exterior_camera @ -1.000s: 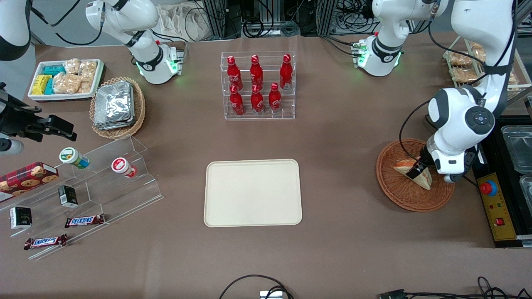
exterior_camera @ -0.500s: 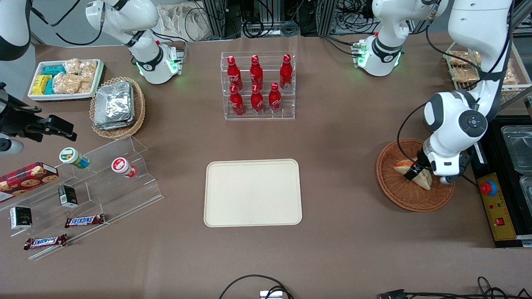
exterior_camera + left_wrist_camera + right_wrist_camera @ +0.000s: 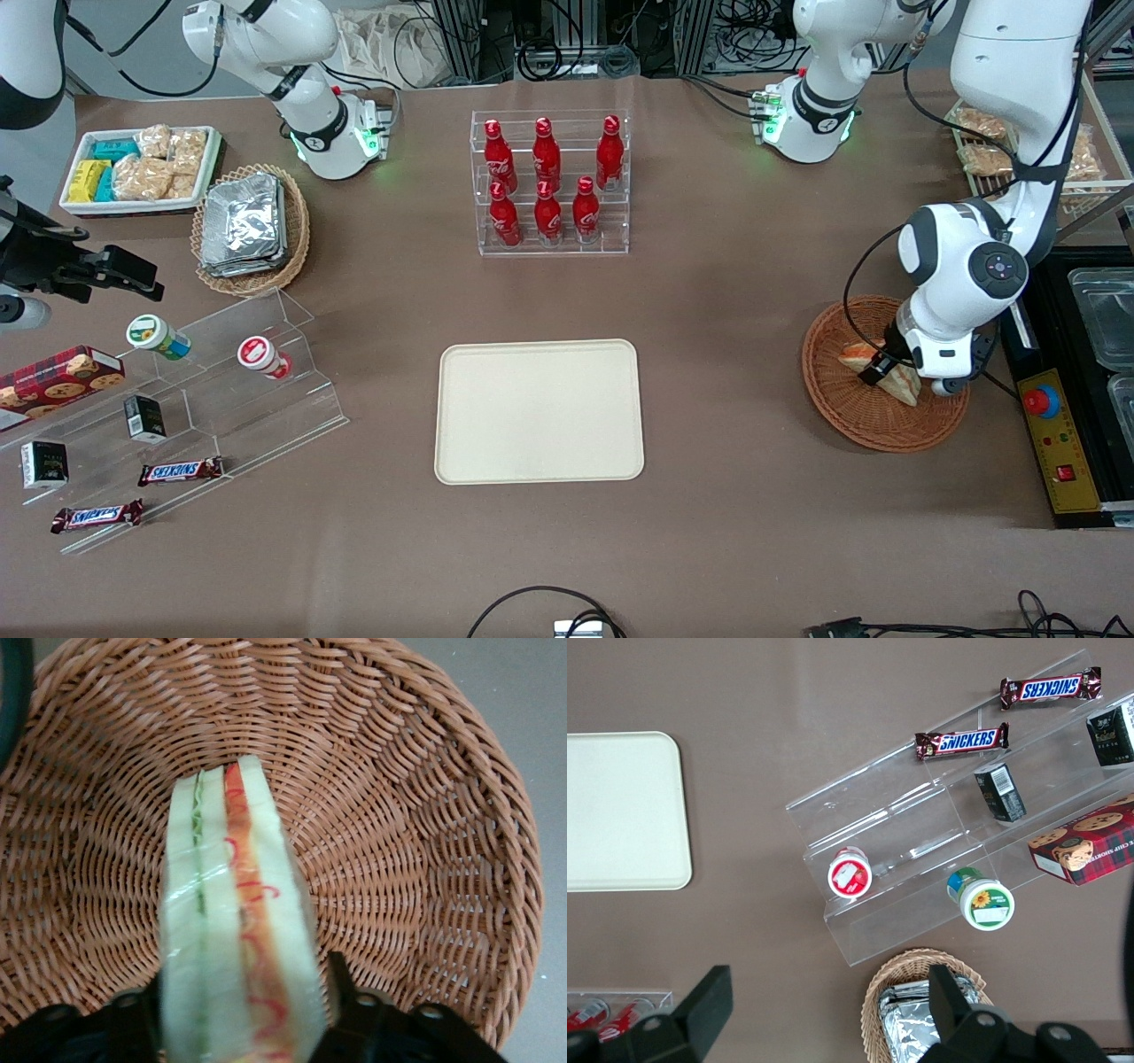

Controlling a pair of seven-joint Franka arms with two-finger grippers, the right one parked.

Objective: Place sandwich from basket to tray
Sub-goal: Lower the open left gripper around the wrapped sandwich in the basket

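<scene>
Sandwich (image 3: pixel 890 377) between open gripper (image 3: pixel 877 369) fingers, one black pad (image 3: pixel 354 1014) beside each bread face, filling stripe of orange-red and green seen edge-on between them in the left wrist view. Gripper closing on the wedge, low inside the basket (image 3: pixel 833 403).

Against the front view of a second ago: gripper lowered slightly toward the wedge; wrist joint likewise carried down. Wedge appears still resting on the weave, though contact between its lower corner and the basket floor not resolvable. Basket unmoved. Tray (image 3: pixel 539 470) unmoved and bare.

Relative to the gripper: sandwich directly within the grasp, its long cut edge running away from the fingertips over the basket floor (image 3: pixel 416 833); woven wall ringing the gripper on all sides; basket rim nearest the front camera lying just past the wedge's tip. Tray well apart from the gripper, toward the parked arm's end, with bare brown table (image 3: pixel 726 354) between tray and basket.

Red bottle rack (image 3: pixel 549 182) farther from the front camera than the tray, well apart from the gripper.
</scene>
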